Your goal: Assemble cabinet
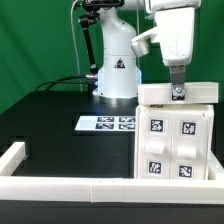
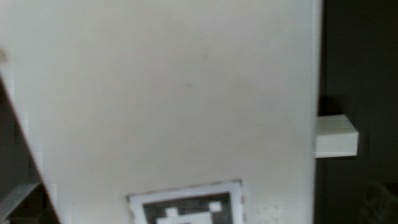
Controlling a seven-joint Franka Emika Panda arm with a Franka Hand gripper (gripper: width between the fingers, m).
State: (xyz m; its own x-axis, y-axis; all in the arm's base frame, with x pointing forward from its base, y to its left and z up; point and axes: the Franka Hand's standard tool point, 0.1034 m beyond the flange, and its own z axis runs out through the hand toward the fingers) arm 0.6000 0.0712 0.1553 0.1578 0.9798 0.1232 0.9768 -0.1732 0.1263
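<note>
- One cabinet (image 1: 175,140) stands upright on the black counter (image 1: 50,115), at about four o'clock from the centre of the exterior view. Its front faces the camera and carries four tags.
- A flat top panel (image 1: 150,95) lies across its upper edge, at about two o'clock in that view. It sits level and spans the body, and the fingers are right at it.
- The arm hangs from twelve o'clock with the fingers (image 1: 177,90) pointing straight down onto that panel. A vertical approach suits a grip on a panel that lies level.
- The fingers touch the panel. At this size I cannot tell whether they are apart, together, or clamped on an edge.
- The wrist view is filled by a broad white face bearing a tag (image 2: 192,205), with a small white block (image 2: 338,135) jutting just beside it. I take this to be the cabinet seen from very close.
- The marker board (image 1: 108,123) lies flat at about nine o'clock from the cabinet, right up against it in the view and in front of the robot base (image 1: 115,70).
- The border rail (image 1: 60,183) runs along the six o'clock edge. The cabinet stands just behind the rail, which I judge keeps it from sliding.
</note>
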